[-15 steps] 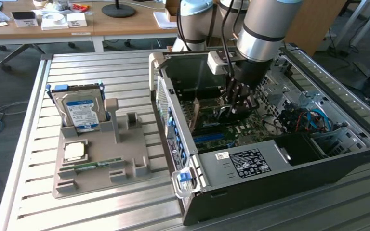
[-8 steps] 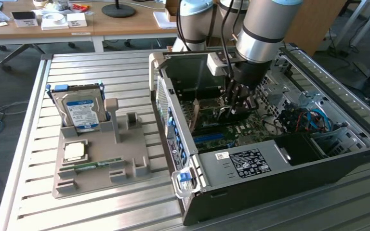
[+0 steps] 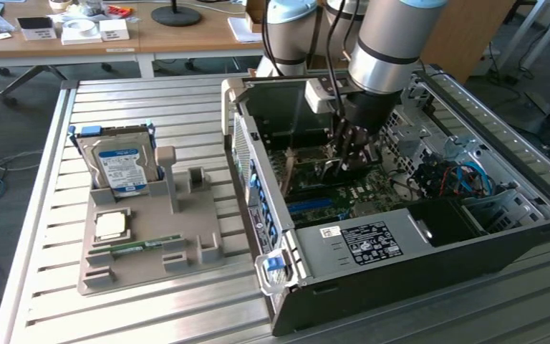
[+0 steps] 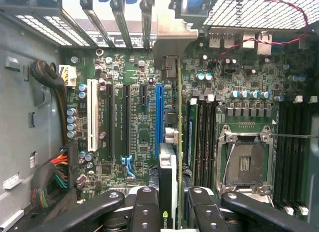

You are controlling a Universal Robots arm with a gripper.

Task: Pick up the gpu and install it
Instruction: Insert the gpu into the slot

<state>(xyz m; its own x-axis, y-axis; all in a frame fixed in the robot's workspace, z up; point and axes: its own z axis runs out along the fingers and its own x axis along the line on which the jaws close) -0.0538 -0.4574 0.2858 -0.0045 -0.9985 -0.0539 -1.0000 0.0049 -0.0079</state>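
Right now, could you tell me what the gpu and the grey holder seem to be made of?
The gpu: circuit-board laminate, probably, thin greenish edge; its bracket looks like bare, bright sheet metal. The grey holder: likely matte plastic, uniformly dull, blocky.

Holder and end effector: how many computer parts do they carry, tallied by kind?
Hard drive: 1
CPU: 1
Memory stick: 1
GPU: 1
Total: 4
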